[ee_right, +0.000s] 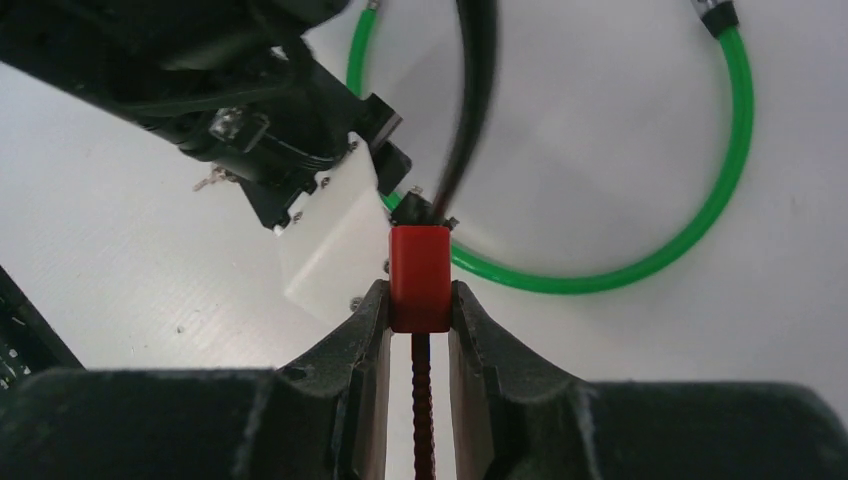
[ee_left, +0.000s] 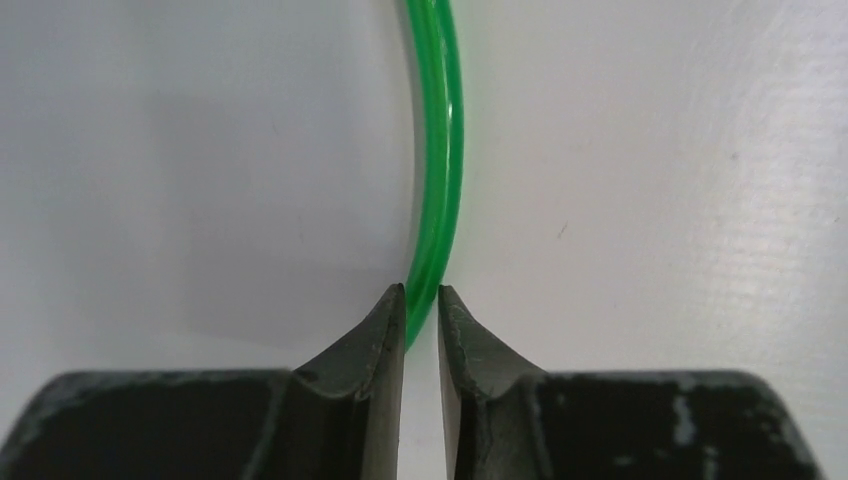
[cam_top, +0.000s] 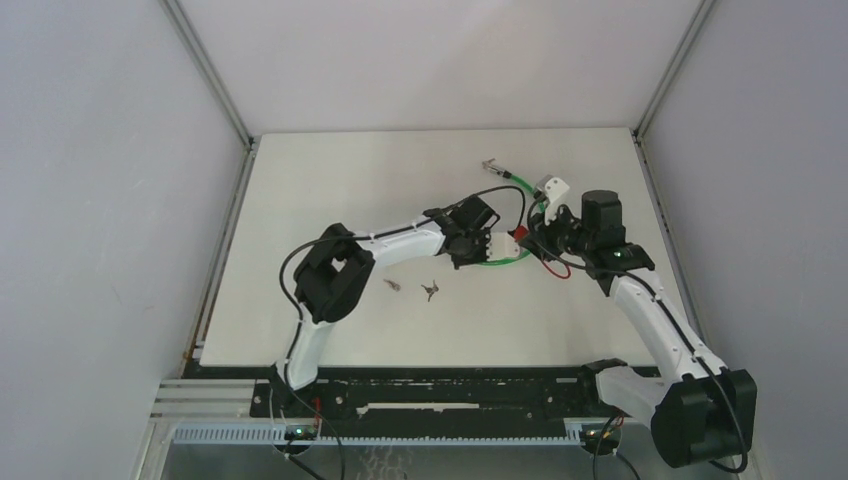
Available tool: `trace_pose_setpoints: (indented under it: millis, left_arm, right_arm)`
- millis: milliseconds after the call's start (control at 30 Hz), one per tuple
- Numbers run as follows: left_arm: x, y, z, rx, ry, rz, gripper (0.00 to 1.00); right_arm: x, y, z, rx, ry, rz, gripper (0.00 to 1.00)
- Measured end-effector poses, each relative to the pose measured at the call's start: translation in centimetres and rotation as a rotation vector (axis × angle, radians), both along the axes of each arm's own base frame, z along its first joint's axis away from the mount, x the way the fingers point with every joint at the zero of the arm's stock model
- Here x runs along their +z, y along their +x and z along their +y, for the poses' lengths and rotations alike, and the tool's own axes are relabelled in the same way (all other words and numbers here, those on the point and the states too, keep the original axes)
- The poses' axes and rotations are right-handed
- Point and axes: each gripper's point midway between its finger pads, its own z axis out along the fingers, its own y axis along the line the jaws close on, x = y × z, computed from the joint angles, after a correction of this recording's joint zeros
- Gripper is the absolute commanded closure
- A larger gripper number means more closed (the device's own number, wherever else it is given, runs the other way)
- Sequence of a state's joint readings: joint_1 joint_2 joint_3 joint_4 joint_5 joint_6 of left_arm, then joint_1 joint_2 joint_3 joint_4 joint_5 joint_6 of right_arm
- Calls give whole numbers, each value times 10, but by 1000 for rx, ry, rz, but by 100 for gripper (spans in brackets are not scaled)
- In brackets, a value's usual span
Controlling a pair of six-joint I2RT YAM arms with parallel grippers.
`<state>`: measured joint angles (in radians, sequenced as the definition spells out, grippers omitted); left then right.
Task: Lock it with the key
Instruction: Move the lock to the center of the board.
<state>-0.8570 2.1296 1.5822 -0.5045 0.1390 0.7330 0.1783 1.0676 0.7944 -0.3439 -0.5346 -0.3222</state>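
Note:
The lock is a looping green cable with metal ends. My right gripper is shut on a red body, one finger on each side, and holds it just above the table. A dark red ribbed cord runs back between its fingers. My left gripper has its tips closed on the green cable, just left of the red body. Two small metal keys lie loose on the table near the left arm, in neither gripper.
The cable's free metal end rests farther back on the table. A thin red wire loop hangs by the right wrist. The left arm's wrist is very close to the right gripper's fingers. Grey walls enclose three sides.

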Motion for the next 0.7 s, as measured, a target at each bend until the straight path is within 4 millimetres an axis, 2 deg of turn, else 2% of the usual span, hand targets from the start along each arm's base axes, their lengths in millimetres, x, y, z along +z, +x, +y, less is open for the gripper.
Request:
trace_pose_setpoints:
  millis: [167,333,433,600,667,700]
  left_arm:
    - [7,-3,-18,-30,-29,-14,53]
    - [13,-7,-20,-49,-56,-31,46]
    - [26,-15,-8,-53,-68,-49,37]
    - [67,-22,18,-36,-120,-116,29]
    - [85,-22,35,-8,-146,-149,28]
    - [94,-20,46,13,-157,-165,28]
  right_arm:
    - [2,7,-28,-118,14,17,100]
    - [4,16,-49,-217,-4,4,100]
    - [5,18,-52,-236,-4,-1,100]
    - [8,19,-48,-233,7,-9,100]
    - [10,19,-39,-207,9,-19,100]
    - [11,19,-26,-168,11,-30,100]
